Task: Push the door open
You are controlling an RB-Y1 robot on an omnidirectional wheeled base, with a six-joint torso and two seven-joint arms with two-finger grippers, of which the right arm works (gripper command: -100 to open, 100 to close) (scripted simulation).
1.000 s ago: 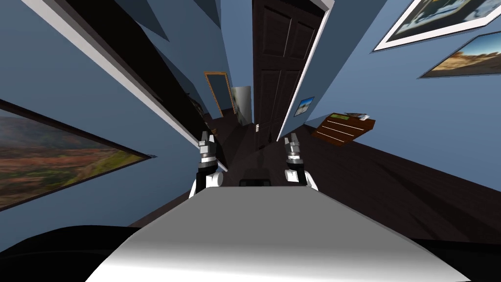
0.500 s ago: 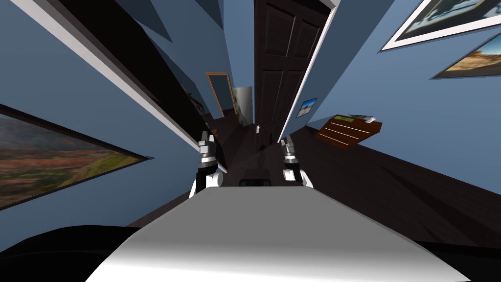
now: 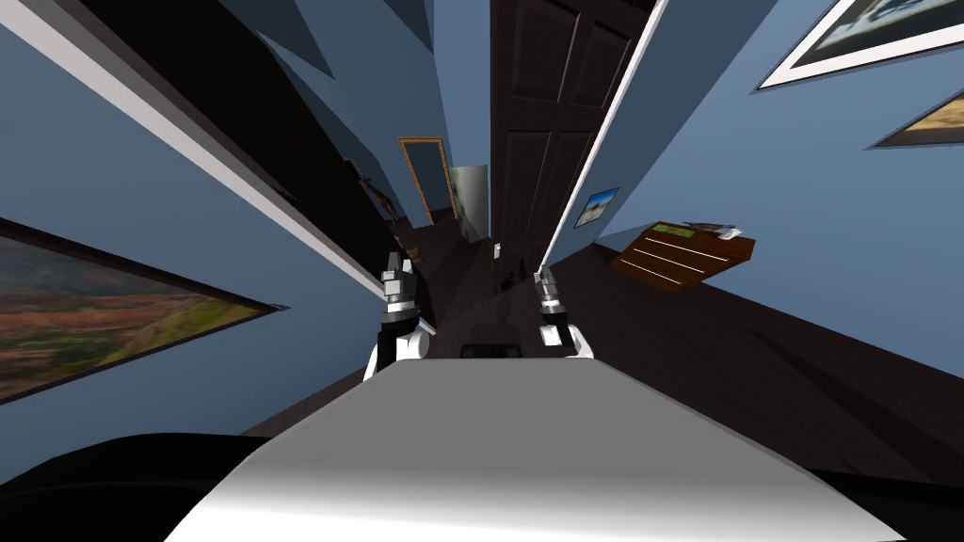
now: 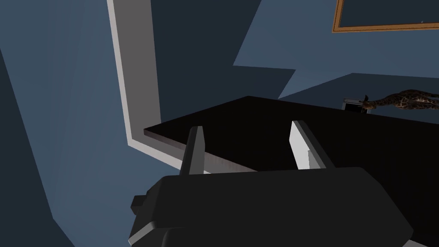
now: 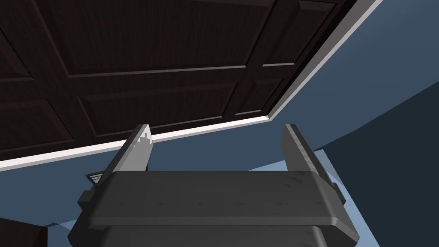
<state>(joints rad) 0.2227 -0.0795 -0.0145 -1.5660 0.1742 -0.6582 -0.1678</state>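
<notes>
A dark panelled door [image 3: 541, 141] stands ahead in the head view, with a white frame [image 3: 607, 132] along its right side and a small pale handle [image 3: 496, 248] low down. My right gripper [image 3: 542, 276] is raised just short of the door's lower part, near the frame. In the right wrist view the same door [image 5: 150, 64] and white frame [image 5: 193, 131] lie close beyond my right gripper [image 5: 214, 137], which is open and holds nothing. My left gripper [image 3: 399, 258] is held up on the left; it is open [image 4: 246, 137] beside a dark slab [image 4: 308, 124] and white trim [image 4: 133, 85].
Blue walls close in on both sides, each with framed pictures [image 3: 113, 315]. A brown dresser [image 3: 682, 252] stands by the right wall. A wood-framed mirror [image 3: 425, 179] and a pale panel [image 3: 468, 198] sit further down the passage. The floor [image 3: 753, 348] is dark.
My right gripper has swung left and forward toward the door's lower edge. The view has shifted slightly, with the dresser sliding right. My left gripper has stayed put.
</notes>
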